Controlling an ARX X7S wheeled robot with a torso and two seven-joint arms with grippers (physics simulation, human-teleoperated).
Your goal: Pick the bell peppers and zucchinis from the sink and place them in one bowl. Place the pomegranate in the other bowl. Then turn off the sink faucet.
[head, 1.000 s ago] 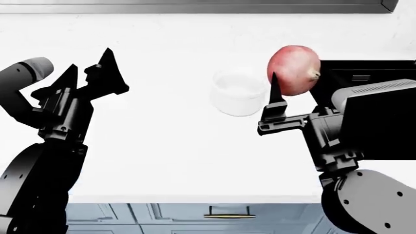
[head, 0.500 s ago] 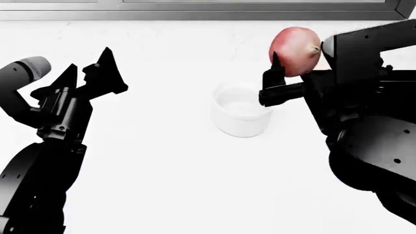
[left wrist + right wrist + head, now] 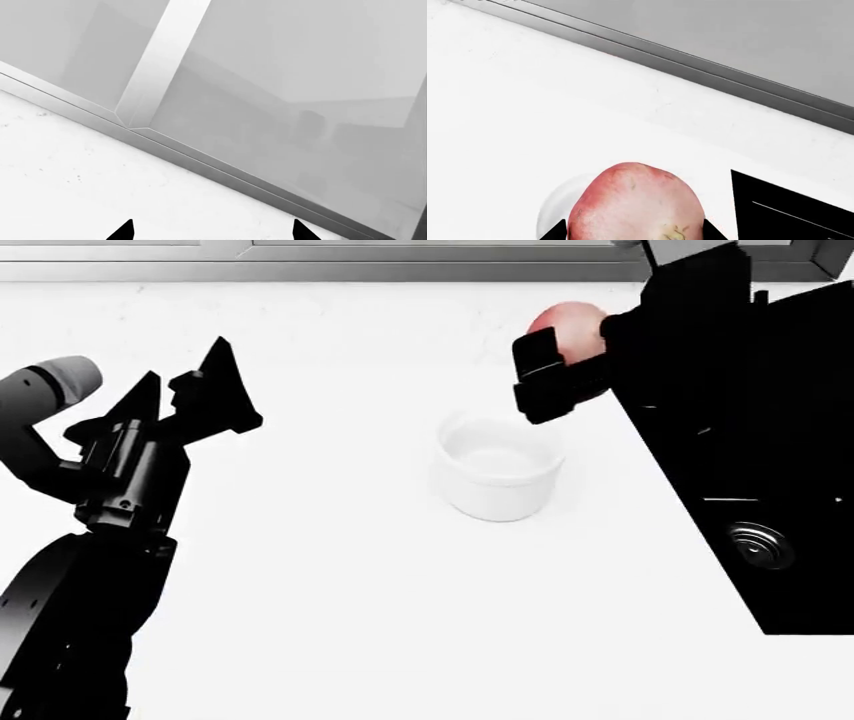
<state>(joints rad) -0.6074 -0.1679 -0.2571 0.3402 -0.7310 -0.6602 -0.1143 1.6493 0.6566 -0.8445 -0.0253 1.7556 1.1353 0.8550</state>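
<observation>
- Your right claw (image 3: 567,360) pinches the pomegranate (image 3: 567,322); in the wrist view the fruit (image 3: 635,207) sits between the two tips.
- Against one second ago, the fruit has gone from beside the bowl (image 3: 497,478) to the bowl's far side and is now half hidden by the arm. The bowl shows lower in the head view, which moved too.
- The fruit looks a little beyond the bowl's far rim, not over its middle. I judge you must bring it back toward you before you release.
- The sink (image 3: 787,580) lies just right of the bowl, one drain (image 3: 755,543) showing.
- Your left claw (image 3: 187,390) is spread and empty, well left of the bowl.
- The bowl looks empty, so this step is not done.
</observation>
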